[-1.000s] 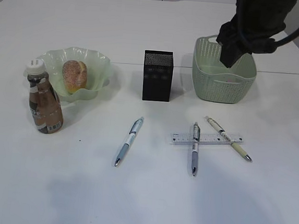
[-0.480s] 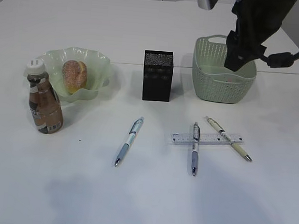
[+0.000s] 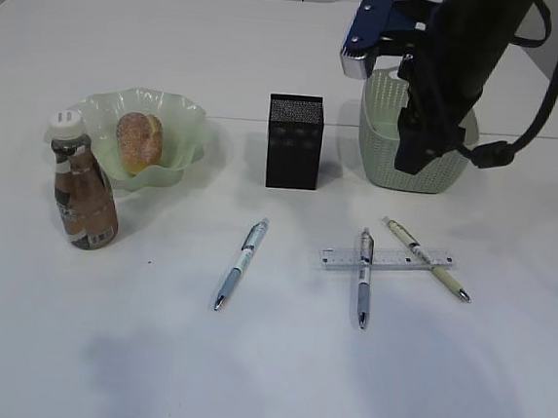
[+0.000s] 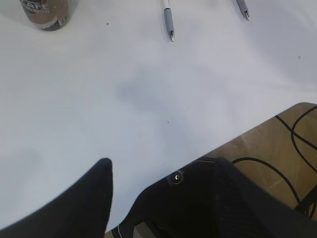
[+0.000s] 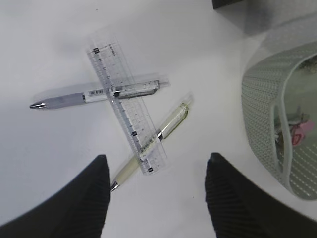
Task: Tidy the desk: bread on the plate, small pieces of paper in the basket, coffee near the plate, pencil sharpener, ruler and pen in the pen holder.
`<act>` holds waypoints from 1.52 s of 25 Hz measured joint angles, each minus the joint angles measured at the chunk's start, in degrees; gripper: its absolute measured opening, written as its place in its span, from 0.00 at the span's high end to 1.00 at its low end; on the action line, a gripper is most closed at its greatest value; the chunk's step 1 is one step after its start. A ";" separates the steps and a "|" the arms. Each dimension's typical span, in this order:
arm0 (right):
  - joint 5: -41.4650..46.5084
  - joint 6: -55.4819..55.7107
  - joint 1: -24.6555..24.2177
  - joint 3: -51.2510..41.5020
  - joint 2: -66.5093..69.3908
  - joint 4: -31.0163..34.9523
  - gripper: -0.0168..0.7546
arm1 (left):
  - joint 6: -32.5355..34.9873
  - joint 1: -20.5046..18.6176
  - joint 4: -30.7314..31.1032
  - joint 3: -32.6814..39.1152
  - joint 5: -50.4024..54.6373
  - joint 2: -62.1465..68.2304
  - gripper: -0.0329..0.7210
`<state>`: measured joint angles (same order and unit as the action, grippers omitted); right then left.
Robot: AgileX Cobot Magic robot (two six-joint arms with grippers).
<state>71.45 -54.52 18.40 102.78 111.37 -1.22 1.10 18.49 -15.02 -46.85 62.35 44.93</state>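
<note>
The bread (image 3: pixel 138 141) lies in the plate (image 3: pixel 184 122), and the coffee (image 3: pixel 84 197) stands in front of it. The ruler (image 5: pixel 126 101) lies across two pens, a grey one (image 5: pixel 99 93) and a cream one (image 5: pixel 166 126); a third pen (image 3: pixel 241 262) lies alone. My right gripper (image 5: pixel 157 158) hangs open above the ruler's near end, in front of the basket (image 3: pixel 381 154), which holds pink paper pieces (image 5: pixel 299 131). The pen holder (image 3: pixel 294 142) stands mid-desk. My left gripper (image 4: pixel 162 161) is open over the desk's front edge. The pencil sharpener is out of view.
The right arm (image 3: pixel 457 68) covers part of the basket in the exterior view. In the left wrist view the desk's front edge runs diagonally, with brown floor and black cables (image 4: pixel 297 144) beyond it.
The right arm has come down and forward from above the basket to in front of it, closer to the ruler and pens. Nothing on the desk has moved.
</note>
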 joint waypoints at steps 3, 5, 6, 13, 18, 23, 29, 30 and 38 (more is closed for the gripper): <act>-0.09 -0.07 0.00 0.00 1.10 0.48 0.36 | 0.00 0.00 0.00 0.00 0.15 0.00 0.36; -0.09 1.37 0.00 0.00 1.35 0.54 0.36 | 0.00 0.00 0.00 0.00 0.37 0.00 0.36; -0.14 2.92 0.00 0.00 1.37 0.63 0.36 | 0.00 0.00 0.00 0.00 0.49 0.00 0.36; -0.26 4.05 0.00 0.00 1.59 0.76 0.36 | 0.00 0.00 0.00 0.00 0.84 0.00 0.36; -0.35 2.54 0.00 0.00 3.19 1.22 0.36 | 0.00 0.00 0.30 0.00 0.88 0.00 0.36; -0.70 -8.70 0.00 -0.58 4.77 3.51 0.36 | 0.00 0.00 2.11 0.00 1.11 0.00 0.36; -0.85 -12.61 -1.85 -0.83 5.00 5.41 0.36 | 0.00 0.00 2.33 0.00 1.11 0.00 0.36; -0.94 -13.28 -2.64 -1.06 5.15 5.95 0.36 | 0.00 0.00 2.36 0.00 1.11 0.00 0.36; -1.19 -12.48 -6.14 -3.22 5.51 7.34 0.36 | 0.00 0.00 2.46 -0.12 1.24 0.00 0.36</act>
<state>70.26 -67.00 12.26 99.56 116.88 6.11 1.10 18.49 -12.55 -46.97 63.59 44.93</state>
